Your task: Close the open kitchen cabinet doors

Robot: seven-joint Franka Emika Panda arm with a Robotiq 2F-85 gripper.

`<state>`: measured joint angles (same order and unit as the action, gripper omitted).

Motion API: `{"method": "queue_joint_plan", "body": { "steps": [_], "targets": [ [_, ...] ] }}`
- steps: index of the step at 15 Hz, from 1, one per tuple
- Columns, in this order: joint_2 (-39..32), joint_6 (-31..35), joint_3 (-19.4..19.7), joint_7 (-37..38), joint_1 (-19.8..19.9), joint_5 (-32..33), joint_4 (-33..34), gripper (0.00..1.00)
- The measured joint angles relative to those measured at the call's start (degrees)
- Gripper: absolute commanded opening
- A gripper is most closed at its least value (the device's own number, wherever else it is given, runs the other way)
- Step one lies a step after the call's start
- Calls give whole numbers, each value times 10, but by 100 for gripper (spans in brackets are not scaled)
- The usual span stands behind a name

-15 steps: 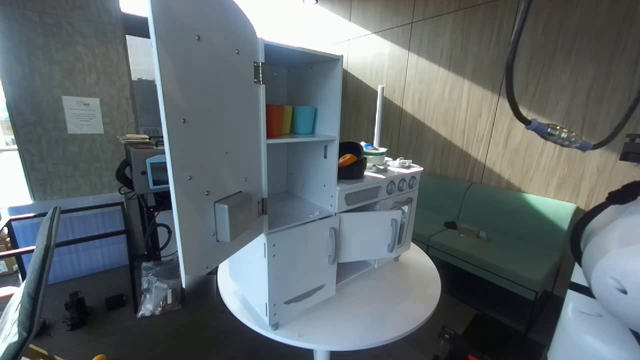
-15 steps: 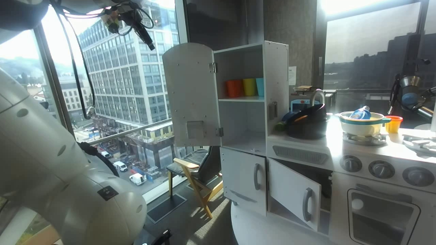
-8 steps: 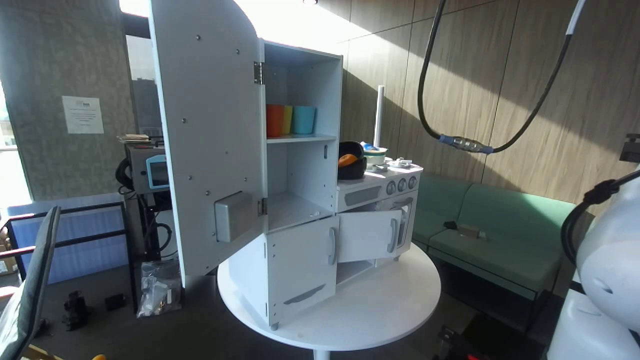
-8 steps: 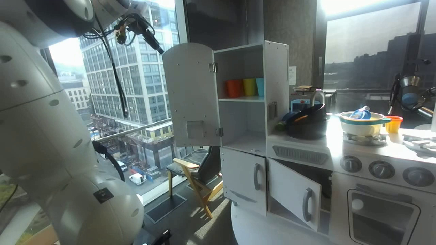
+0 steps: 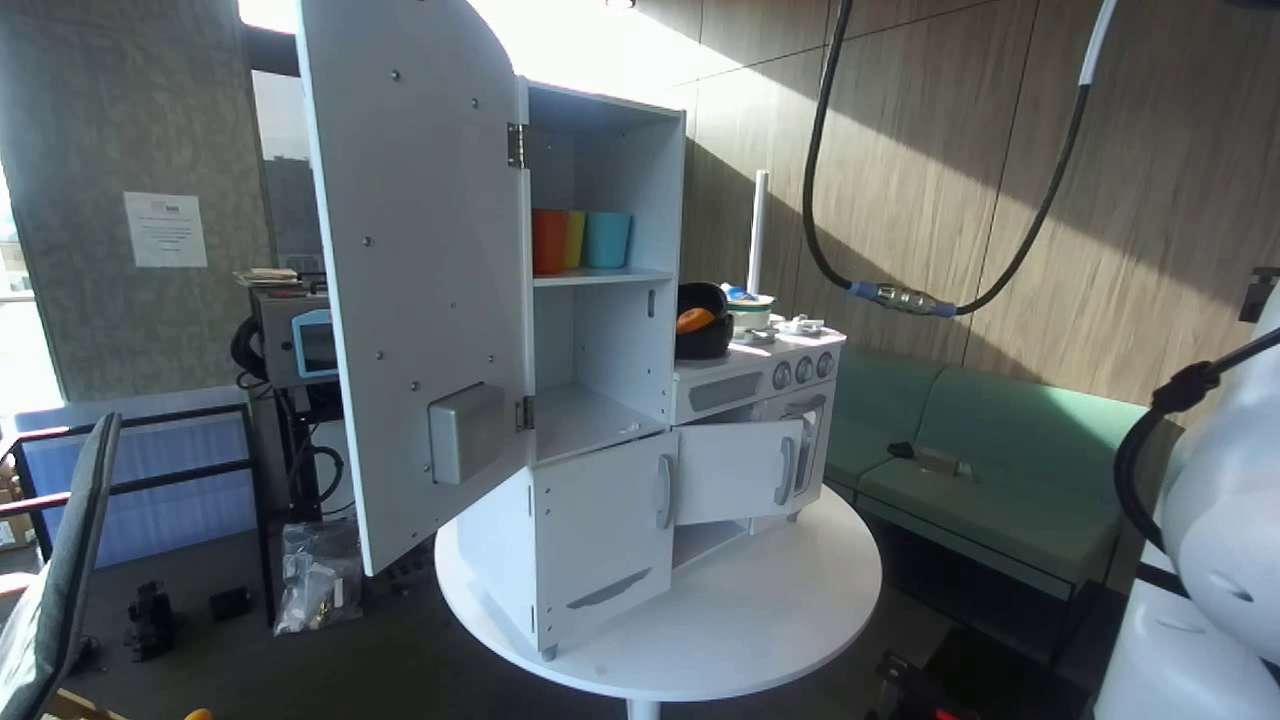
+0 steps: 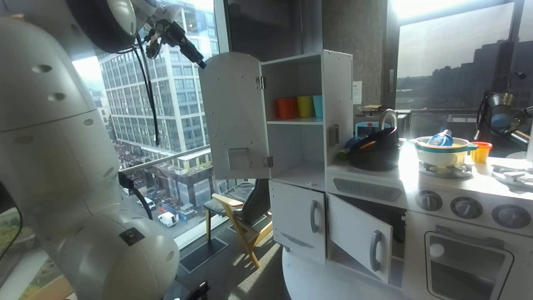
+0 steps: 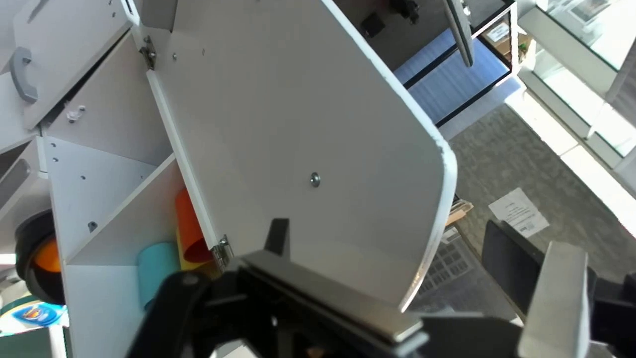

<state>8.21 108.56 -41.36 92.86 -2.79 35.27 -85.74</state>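
the robot's gripper (image 7: pixel 392 243) is wide open and holds nothing. in the wrist view, the edge of the tall upper door (image 7: pixel 318 124) shows between its fingers (image 7: pixel 508 261); i cannot tell whether either touches it. in an exterior view, the gripper is near that door's rounded top. the task looks close to its start: the tall upper door is swung wide, baring a shelf (image 5: pixel 650 274) with orange, yellow and blue cups (image 6: pixel 305 107). closing it seems the step in hand. the lower door (image 6: pixel 295 216) beneath appears shut, or nearly so. beside it, the small door (image 6: pixel 354 233) under the counter (image 6: pixel 406 179) stands ajar, so two doors seem left to close. the play kitchen (image 6: pixel 338 87) stands on a round white table (image 5: pixel 780 620). around it are a wood-panelled wall (image 5: pixel 900 150), a green bench (image 5: pixel 1020 510), a chair (image 6: pixel 255 204) with wooden arms, and tall windows (image 6: pixel 449 50) with a building (image 6: pixel 187 104) beyond.
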Motion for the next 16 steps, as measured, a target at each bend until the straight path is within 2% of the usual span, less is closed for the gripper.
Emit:
{"method": "queue_joint_plan", "body": {
  "steps": [5, 8, 11, 16],
  "targets": [
    [-33, -29, 14, 11, -39, 42, 3, 100],
    [-86, -19, 47, 15, -60, 79, 11, 100],
    [-127, -7, 85, 16, -104, 99, 46, 100],
    [-120, -62, 134, 14, -170, 91, 58, 100]
  ]
}}
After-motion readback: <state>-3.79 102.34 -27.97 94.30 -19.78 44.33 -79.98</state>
